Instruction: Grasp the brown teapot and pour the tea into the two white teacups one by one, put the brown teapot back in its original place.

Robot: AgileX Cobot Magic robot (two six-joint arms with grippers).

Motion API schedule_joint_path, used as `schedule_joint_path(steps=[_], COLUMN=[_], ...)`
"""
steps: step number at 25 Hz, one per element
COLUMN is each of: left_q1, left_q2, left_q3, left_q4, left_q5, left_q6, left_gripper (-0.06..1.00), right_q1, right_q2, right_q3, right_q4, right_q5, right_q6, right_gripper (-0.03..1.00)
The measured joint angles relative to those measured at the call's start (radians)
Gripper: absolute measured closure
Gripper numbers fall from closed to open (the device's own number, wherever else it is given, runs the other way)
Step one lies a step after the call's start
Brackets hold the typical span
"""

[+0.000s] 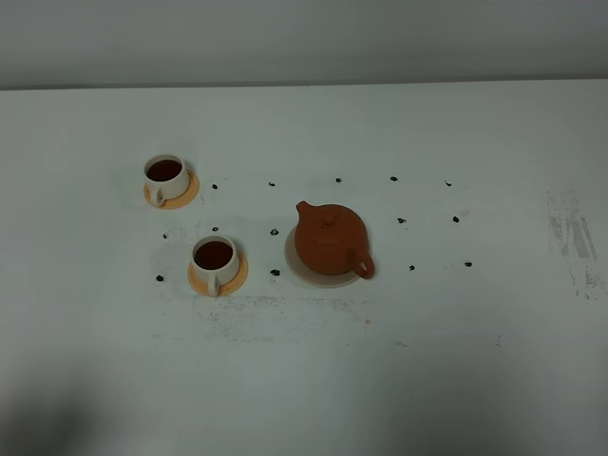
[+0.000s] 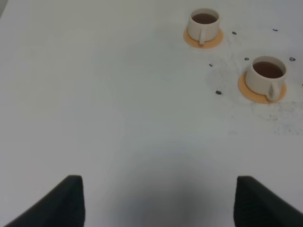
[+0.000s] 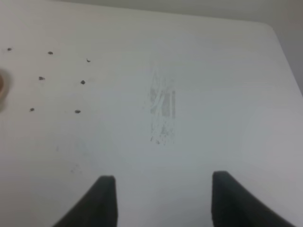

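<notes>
Two white teacups sit on the white table (image 1: 456,123), each on a small orange saucer and each holding dark tea. In the high view the far teacup (image 1: 164,176) stands toward the left rear on its far saucer (image 1: 186,195), and the near teacup (image 1: 215,260) sits a little closer and to the right of it on the near saucer (image 1: 233,278). The brown teapot (image 1: 329,239) rests upright on the pale beige coaster (image 1: 296,266) near the middle of the table, lid on, spout toward the rear left, loop handle toward the front right. Small dark specks (image 1: 393,179) are scattered over the surface around the pot and cups, and a grey scuffed patch (image 1: 573,239) marks the right side.

Neither arm shows in the high view. The left gripper (image 2: 158,201) hangs over bare table with its two dark fingers spread wide and nothing between them; both cups lie well ahead of it, apart from it. The right gripper (image 3: 163,201) likewise stands with its fingers parted and empty, over bare table just short of the scuffed patch. Only a blurred reddish-brown sliver at the edge of the right wrist view hints at the teapot, well off to the side of that gripper.
</notes>
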State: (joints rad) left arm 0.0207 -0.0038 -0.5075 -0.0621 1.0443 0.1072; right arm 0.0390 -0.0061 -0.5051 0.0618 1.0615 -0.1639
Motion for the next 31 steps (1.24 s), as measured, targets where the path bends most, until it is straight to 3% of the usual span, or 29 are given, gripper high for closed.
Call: schedule_joint_path(steps=[31], left_q1=[0.0], left_q2=[0.001], left_q3=[0.0], left_q4=[0.0], left_q5=[0.0], left_q6=[0.0], left_gripper=[0.28], right_q1=[0.0], right_q2=[0.0], right_q3=[0.0], right_q4=[0.0], right_q5=[0.0], right_q6=[0.0], right_gripper=[0.5])
